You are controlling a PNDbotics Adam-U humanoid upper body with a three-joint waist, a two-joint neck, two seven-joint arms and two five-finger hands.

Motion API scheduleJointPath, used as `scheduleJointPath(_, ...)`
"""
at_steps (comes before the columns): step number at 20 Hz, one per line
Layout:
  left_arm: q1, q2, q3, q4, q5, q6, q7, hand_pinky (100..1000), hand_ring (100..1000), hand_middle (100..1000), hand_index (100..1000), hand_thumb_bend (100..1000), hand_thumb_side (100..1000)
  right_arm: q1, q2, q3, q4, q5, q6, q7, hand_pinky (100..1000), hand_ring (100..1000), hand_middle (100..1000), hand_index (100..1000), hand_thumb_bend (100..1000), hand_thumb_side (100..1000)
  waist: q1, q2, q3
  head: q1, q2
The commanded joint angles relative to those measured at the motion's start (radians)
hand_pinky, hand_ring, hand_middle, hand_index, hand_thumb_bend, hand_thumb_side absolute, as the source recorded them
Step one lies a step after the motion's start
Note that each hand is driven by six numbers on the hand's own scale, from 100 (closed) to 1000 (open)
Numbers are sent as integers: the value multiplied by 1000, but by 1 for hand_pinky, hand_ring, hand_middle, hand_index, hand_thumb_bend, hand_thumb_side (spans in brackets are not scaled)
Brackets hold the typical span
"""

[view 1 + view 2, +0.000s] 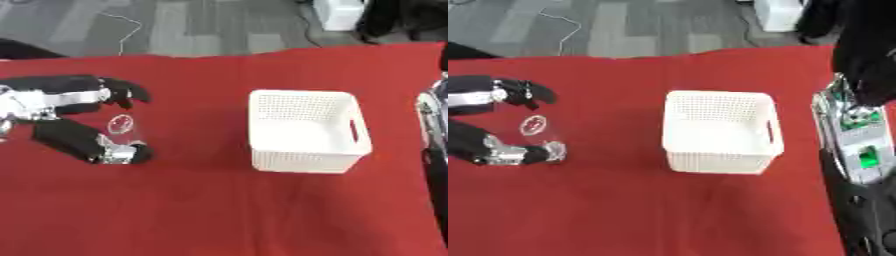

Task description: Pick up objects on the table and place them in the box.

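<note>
1. Reaching in from nine o'clock, the robot's left hand (83, 117) spreads its fingers (131, 93) and thumb (118, 152) on either side of a small clear object (121, 124), hard to make out beyond a rounded glassy rim with a reddish tint; whether the hand touches it cannot be told, and the fingers are curved but not closed on it.
2. Cut off at the three o'clock edge, the right arm (857, 135) shows only as a black and silver limb with green lights; its hand cannot be picked out, so its state cannot be told.
3. Standing well apart from the clear object, toward three o'clock of it, a white perforated box (304, 131) with a slot handle sits near the centre, nothing visible inside.
4. Covering the table (219, 210) is a red cloth, its far edge running unevenly at twelve o'clock.
5. Beyond that edge lies grey patterned carpet (192, 25) with a thin pale cable (127, 25), a white item and a dark shape at one o'clock.
</note>
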Motion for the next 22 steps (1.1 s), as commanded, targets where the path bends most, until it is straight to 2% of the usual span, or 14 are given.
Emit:
scheduleJointPath(1, -19, 22, 4, 14, -18, 10, -8, 932, 920, 1000, 989, 437, 723, -16, -14, -3, -13, -4, 3, 4, 327, 334, 327, 520, 100, 990, 1, -9, -1, 7, 0)
scheduleJointPath(3, -19, 22, 1, 31, -32, 12, -19, 932, 921, 1000, 997, 417, 698, -16, -14, -3, -13, -4, 3, 4, 327, 334, 327, 520, 100, 993, 1, -9, -1, 7, 0)
scheduleJointPath(10, 3, 44, -18, 74, -137, 22, -84, 956, 940, 998, 998, 505, 692, -16, -14, -3, -13, -4, 4, 4, 327, 334, 327, 520, 100, 995, 2, -8, -2, 6, 0)
scheduleJointPath(15, 45, 80, -55, 95, -219, 24, -87, 978, 957, 996, 1000, 558, 668, -16, -16, -2, -13, -5, 4, 6, 326, 334, 326, 520, 100, 994, 3, -9, -4, 8, 0)
scheduleJointPath(19, 68, 86, -67, 137, -277, 33, -87, 945, 955, 1000, 1000, 568, 645, -14, -17, -1, -13, -7, 4, 7, 325, 334, 326, 520, 100, 993, 2, -10, -4, 11, 0)
scheduleJointPath(22, 74, 78, -64, 159, -297, 29, -87, 984, 966, 1000, 1000, 571, 642, -13, -18, -1, -13, -8, 4, 8, 325, 334, 326, 519, 100, 993, 1, -10, -3, 12, 0)
